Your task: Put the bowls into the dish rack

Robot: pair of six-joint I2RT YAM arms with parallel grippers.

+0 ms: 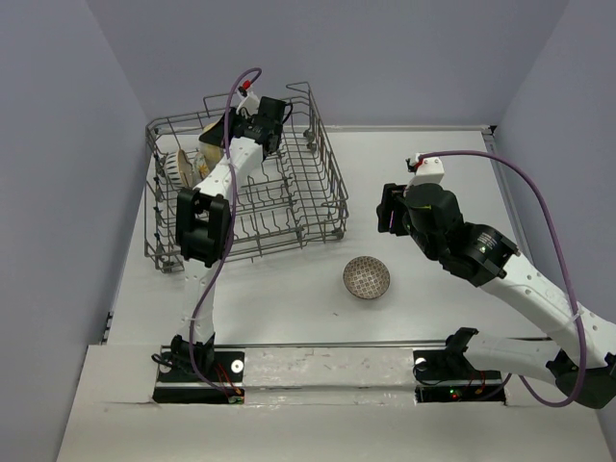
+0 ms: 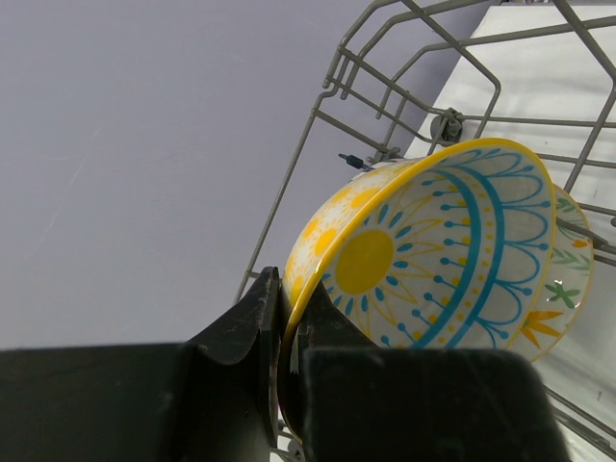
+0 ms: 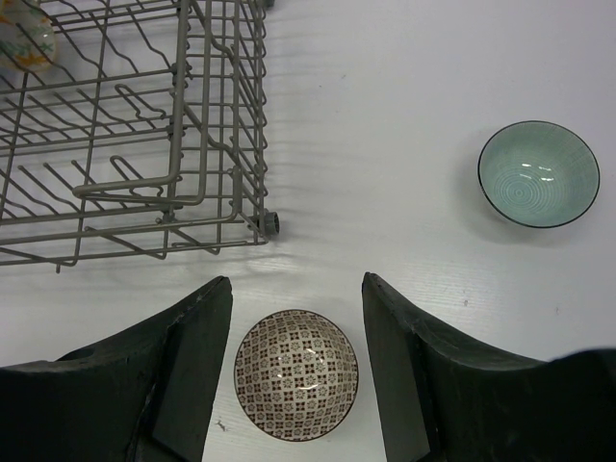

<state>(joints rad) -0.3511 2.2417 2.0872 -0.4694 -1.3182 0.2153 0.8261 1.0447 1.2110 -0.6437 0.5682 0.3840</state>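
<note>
Flowered bowl [image 2: 433,250] was pinched by its rim at the dish rack's [image 1: 308,217] far corner.
Left gripper [image 2: 289,356] clamped it; right gripper [image 3: 296,289] hung spread above the brown-patterned bowl [image 3: 296,373] on the table [image 3: 404,144]. Glazed ceramic seemed stiff, slick and chippable, so the rim suited gripping.

White table [image 1: 289,298] carries dish rack [image 1: 332,183], patterned bowl [image 1: 367,277] and teal bowl [image 3: 538,174].

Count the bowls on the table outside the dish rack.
2: the brown-patterned bowl near the right hand; the teal bowl farther off, unseen in the top view.
</note>
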